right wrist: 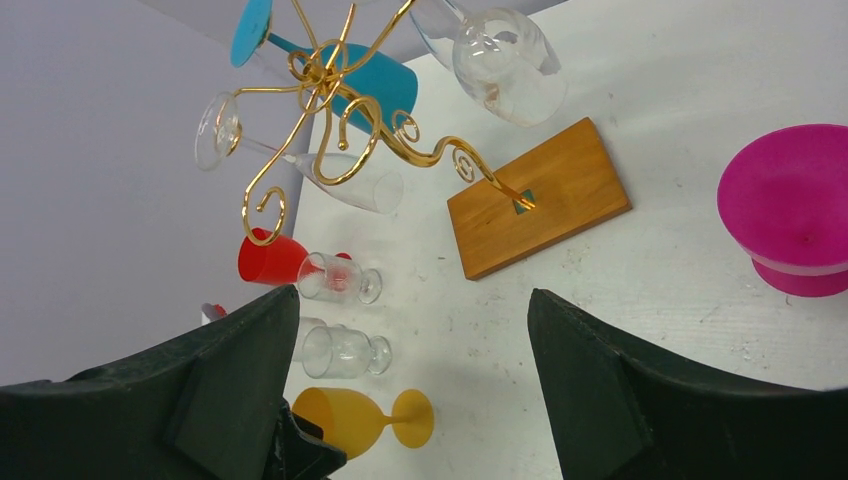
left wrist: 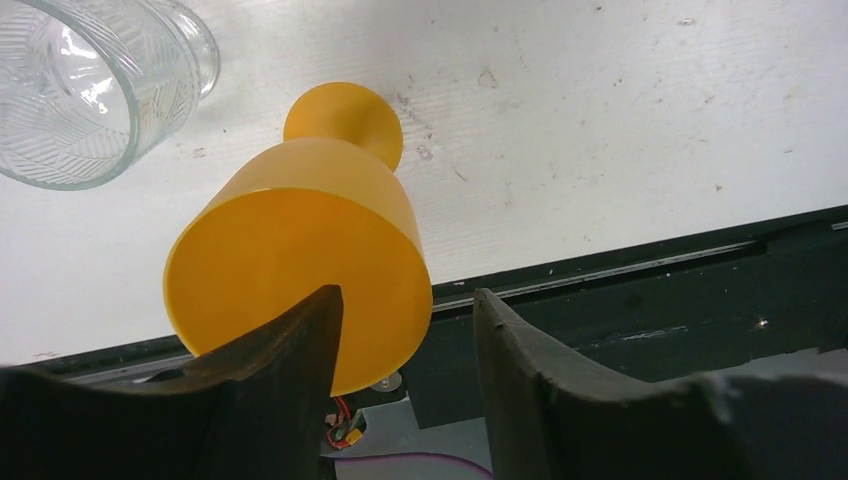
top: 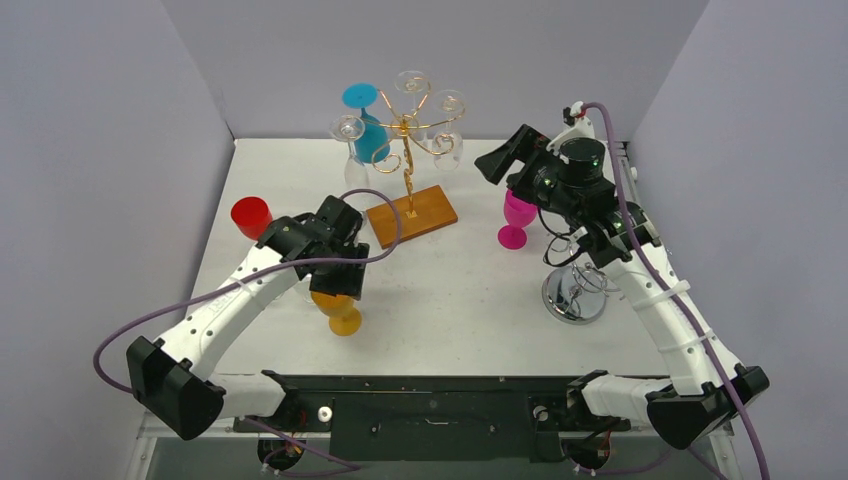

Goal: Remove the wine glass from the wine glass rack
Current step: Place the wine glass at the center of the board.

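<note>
A: Top view?
B: Wine glass rack by the counter's far edge, a clear wine glass hanging on it. Right gripper apart, empty — beside a pink glass it could topple.
A: Left wrist?
B: Left gripper apart over an orange glass.
A: Right wrist?
B: Gold curls crowd the glasses — a snag might tip the rack.

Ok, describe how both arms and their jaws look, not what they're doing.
The left arm and right arm match: white tubular links between bulky black joint housings, with a purple cable trailing along each. The jaws are plain dark wedges with curved inner faces, tapering to blunt tips, with no markings visible.
</note>
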`<state>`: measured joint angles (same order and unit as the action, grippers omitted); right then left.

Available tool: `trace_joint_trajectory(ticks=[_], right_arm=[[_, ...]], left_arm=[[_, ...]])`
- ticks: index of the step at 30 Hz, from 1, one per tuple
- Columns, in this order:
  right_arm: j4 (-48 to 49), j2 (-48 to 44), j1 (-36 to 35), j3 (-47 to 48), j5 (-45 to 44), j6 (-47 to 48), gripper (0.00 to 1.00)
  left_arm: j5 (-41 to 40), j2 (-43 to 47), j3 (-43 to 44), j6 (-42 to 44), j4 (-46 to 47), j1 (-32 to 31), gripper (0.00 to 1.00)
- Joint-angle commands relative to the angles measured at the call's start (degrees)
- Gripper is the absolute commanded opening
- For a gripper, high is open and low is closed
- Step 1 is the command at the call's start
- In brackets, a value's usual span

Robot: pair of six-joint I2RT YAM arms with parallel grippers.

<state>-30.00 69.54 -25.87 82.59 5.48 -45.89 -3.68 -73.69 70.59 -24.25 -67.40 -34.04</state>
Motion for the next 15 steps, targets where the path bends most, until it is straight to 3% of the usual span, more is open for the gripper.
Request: trace_joint_trajectory(ticks=[1, 4, 15], right_arm=[[2.52, 1.18, 0.20, 1.44, 1.23, -0.50, 0.79], [2.62, 1.93, 0.20, 2.68, 1.00, -0.41, 0.79], [1.57, 10.34, 3.51, 12.38, 1.50, -0.77, 0.75]], left_arm=[[-0.51, 2.42, 3.81, 0.95, -1.16, -0.15, 0.50], [-0.42, 3.04, 5.25, 0.96, -1.60, -0.10, 0.53], [1.23, 6.57, 13.76, 2.36, 2.20, 1.37, 0.86]])
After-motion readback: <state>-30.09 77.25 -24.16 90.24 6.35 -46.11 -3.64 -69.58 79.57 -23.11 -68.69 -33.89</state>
